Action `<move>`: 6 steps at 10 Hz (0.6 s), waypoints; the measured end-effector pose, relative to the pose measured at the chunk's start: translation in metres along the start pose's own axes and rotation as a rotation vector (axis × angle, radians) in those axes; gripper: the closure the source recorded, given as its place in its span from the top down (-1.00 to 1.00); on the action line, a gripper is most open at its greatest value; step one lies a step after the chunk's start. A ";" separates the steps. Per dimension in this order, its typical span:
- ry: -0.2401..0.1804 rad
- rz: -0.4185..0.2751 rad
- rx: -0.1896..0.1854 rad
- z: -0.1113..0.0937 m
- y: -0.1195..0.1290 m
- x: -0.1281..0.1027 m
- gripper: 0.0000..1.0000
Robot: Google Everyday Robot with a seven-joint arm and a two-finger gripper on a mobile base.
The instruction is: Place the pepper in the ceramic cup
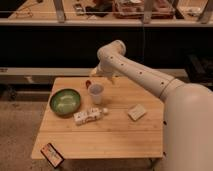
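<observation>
We've got the gripper [93, 76] mid-frame well above the pepper [88, 83], can't tell its grip; next it needs centering over the ceramic cup [96, 93].

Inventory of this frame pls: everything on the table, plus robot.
table: 1, light wood, centre
green bowl: 1, green, table's left
ceramic cup: 1, white-grey, upright beside the bowl
pepper: 1, dark red, behind the cup, well below the gripper
bottle: 1, white, lying before the cup
pale block: 1, cream, right of bottle
dark packet: 1, black-red, front-left corner
arm: 1, white, reaching from the right
gripper: 1, pale, by table's far edge, above pepper
</observation>
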 end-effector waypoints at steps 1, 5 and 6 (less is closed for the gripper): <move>0.001 -0.001 0.000 0.000 0.000 0.000 0.60; -0.004 -0.099 0.006 0.005 -0.018 0.024 0.60; -0.017 -0.151 0.017 0.011 -0.031 0.034 0.60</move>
